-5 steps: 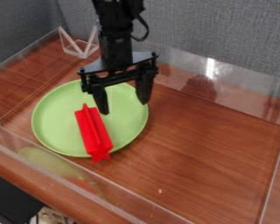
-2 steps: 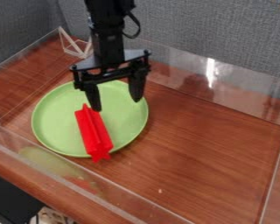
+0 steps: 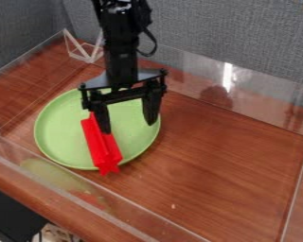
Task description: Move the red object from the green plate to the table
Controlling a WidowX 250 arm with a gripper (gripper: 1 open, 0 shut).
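Note:
A bright red elongated block [image 3: 101, 146] lies on the lime-green round plate [image 3: 60, 132], its near end reaching over the plate's front rim. The plate rests on the reddish-brown wooden table [image 3: 218, 161]. My black gripper [image 3: 125, 120] hangs straight down over the plate, open wide, with one fingertip [image 3: 102, 125] just above the block's far end and the other to the right over bare plate. Nothing is held between the fingers.
Clear acrylic walls [image 3: 180, 219] run around the table on every side. A white wire-like frame [image 3: 79, 43] stands in the back left corner. Bare wood stretches to the right of the plate.
The gripper has dropped lower and shifted slightly forward over the plate, closer to the block's far end. It stays open. Block and plate have not moved.

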